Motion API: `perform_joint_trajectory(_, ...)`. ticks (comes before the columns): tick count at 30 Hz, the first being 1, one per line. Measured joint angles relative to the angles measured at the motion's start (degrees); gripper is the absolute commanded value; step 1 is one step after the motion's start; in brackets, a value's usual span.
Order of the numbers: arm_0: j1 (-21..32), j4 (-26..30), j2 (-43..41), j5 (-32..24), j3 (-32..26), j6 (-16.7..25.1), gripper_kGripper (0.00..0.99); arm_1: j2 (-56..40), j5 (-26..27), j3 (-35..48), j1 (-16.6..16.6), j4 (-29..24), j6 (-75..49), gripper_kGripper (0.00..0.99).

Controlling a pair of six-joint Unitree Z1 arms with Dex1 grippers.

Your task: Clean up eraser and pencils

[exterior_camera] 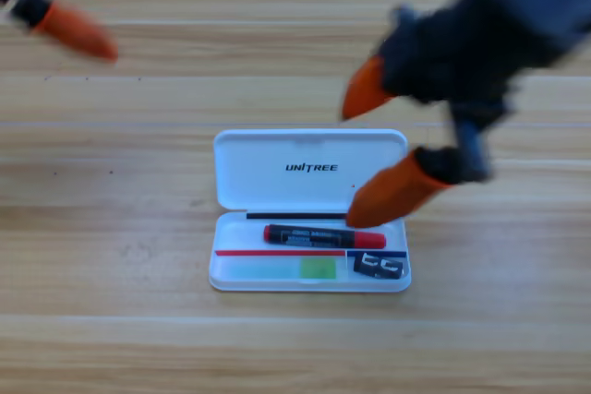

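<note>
A white case (309, 209) lies open on the wooden bench (111, 228), its lid (309, 168) folded back flat toward the top of the view and printed with a dark logo. All the task's things lie in the tray (214, 269). The black and red marker (323, 236) lies crosswise in the upper part of the tray. Below it, a flat green strip (282, 269) lies along the front wall, its pale half to the left. The eraser (378, 267) sits in the tray's lower right corner, just right of the green strip.

The right hand (367, 152) reaches in from the upper right, above the case's right side. Its jaws are spread apart and hold nothing. One jaw tip hangs beyond the lid's far edge. The other overlaps the tray's upper right, just above the marker's right end, but is well above the case, not touching it. The eraser lies just below that tip.

The left hand (90, 14) moves at the upper left corner, jaws apart, well away from the case.
</note>
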Motion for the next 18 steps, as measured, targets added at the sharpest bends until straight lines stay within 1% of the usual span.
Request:
perform_joint_trajectory(2, 0.8, -2.8, 2.3, -2.2, -2.0, -0.2, 0.741, -5.9, 2.2, 6.2, 0.0, -5.6, 1.2, 0.990)
perform_joint_trajectory(3, 1.4, -3.2, 4.5, -3.8, -3.6, -0.2, 0.680, -8.6, 3.0, 8.7, 0.0, -8.1, 2.2, 0.990)
perform_joint_trajectory(4, 2.1, -3.4, 6.7, -5.4, -4.9, -0.2, 0.584, -10.6, 3.3, 10.3, 0.0, -10.3, 2.7, 0.990)
perform_joint_trajectory(6, 3.3, -3.4, 11.6, -9.4, -7.5, -0.2, 0.324, -13.8, 4.0, 12.7, -0.1, -12.6, 3.1, 0.990)
perform_joint_trajectory(7, 3.9, -3.4, 14.2, -11.4, -8.4, 0.1, 0.218, -14.8, 4.9, 13.5, -0.1, -13.1, 3.2, 0.990)
perform_joint_trajectory(8, 4.5, -3.4, 16.7, -13.7, -9.4, 0.8, 0.094, -15.7, 5.4, 14.0, -0.1, -13.4, 3.5, 0.990)
perform_joint_trajectory(9, 5.1, -3.4, 19.8, -16.3, -10.1, 2.3, 0.000, -16.3, 5.7, 14.2, -0.1, -13.5, 3.6, 0.990)
perform_joint_trajectory(12, 6.2, -3.4, 27.4, -21.7, -11.1, 5.9, 0.000, -16.9, 7.0, 14.9, -0.1, -13.7, 3.9, 0.990)
perform_joint_trajectory(13, 6.5, -3.4, 30.2, -22.6, -11.1, 7.1, 0.000, -16.9, 7.5, 15.2, -0.1, -13.7, 3.9, 0.990)
perform_joint_trajectory(15, 6.9, -3.4, 34.7, -23.8, -11.1, 8.8, 0.000, -16.9, 7.9, 15.7, -0.1, -13.7, 4.0, 0.990)
perform_joint_trajectory(18, 7.3, -3.2, 39.2, -23.8, -11.3, 9.3, 0.000, -17.0, 8.4, 15.8, -0.1, -13.7, 4.3, 0.990)
